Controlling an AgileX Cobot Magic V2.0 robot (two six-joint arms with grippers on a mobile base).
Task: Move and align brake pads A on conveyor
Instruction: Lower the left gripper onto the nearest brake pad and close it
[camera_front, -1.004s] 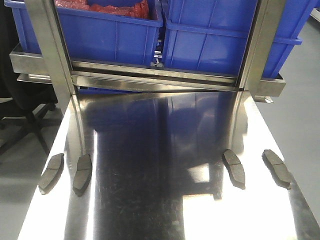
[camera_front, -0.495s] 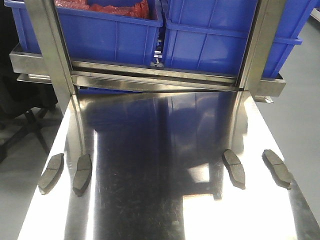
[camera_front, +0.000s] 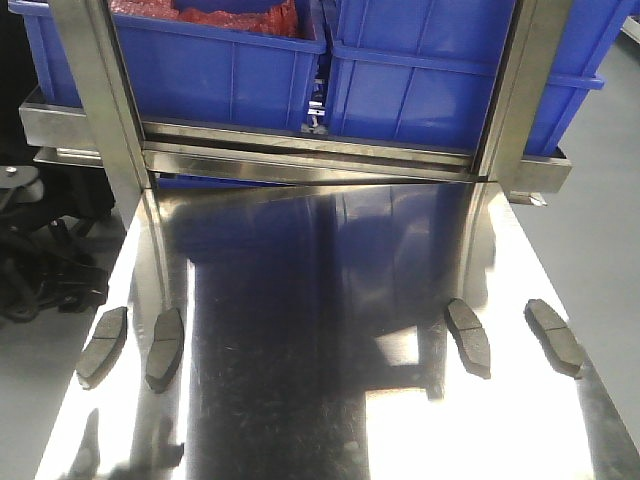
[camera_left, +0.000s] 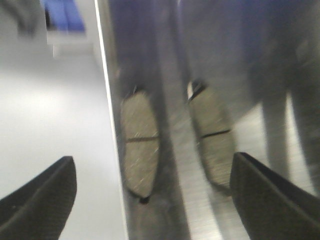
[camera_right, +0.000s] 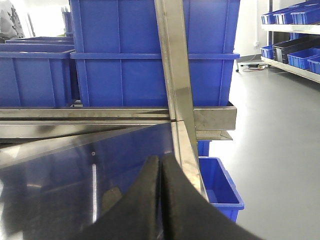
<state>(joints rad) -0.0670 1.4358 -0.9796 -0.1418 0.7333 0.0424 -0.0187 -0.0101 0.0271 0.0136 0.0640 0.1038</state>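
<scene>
- Front view: four flat, slightly curved dark grey-brown brake pads (camera_front: 103, 346) lie on the shiny stainless steel conveyor (camera_front: 320, 420).
  - They sit in two pairs, the left pair (camera_front: 165, 348) near the left edge and the right pair (camera_front: 468, 338) near the right edge, well apart.
  - The split probably puts one pair within reach of each arm.
  - Big blue plastic bins (camera_front: 230, 70) sit on a steel rack (camera_front: 300, 155) at the far end.
  - The conveyor is in view, and all four pads are on it. The task looks unstarted.
  - Only the left arm shows in this view.
- Left wrist view (blurred): the left tool (camera_left: 152, 165) hangs above the left pair, looking down at it.
  - Its black fingers (camera_left: 40, 195) are spread wide apart and hold nothing.
  - It does not touch either pad.
  - The edge pad (camera_left: 140, 142) lies just beside the conveyor rim, and the inner pad (camera_left: 212, 135) is near it. Both lie flat with the centre groove up.
  - The pose reads as a line-up for a pick, probably the edge pad.
- Right wrist view: the right tool (camera_right: 160, 170) is held low and roughly level over the conveyor, pointing at the rack and bins.
  - Its fingers are pressed together with nothing between them.
  - A steel upright post (camera_right: 175, 75) stands ahead of it.
  - No pad is clear in this view, and the arm looks parked.
</scene>
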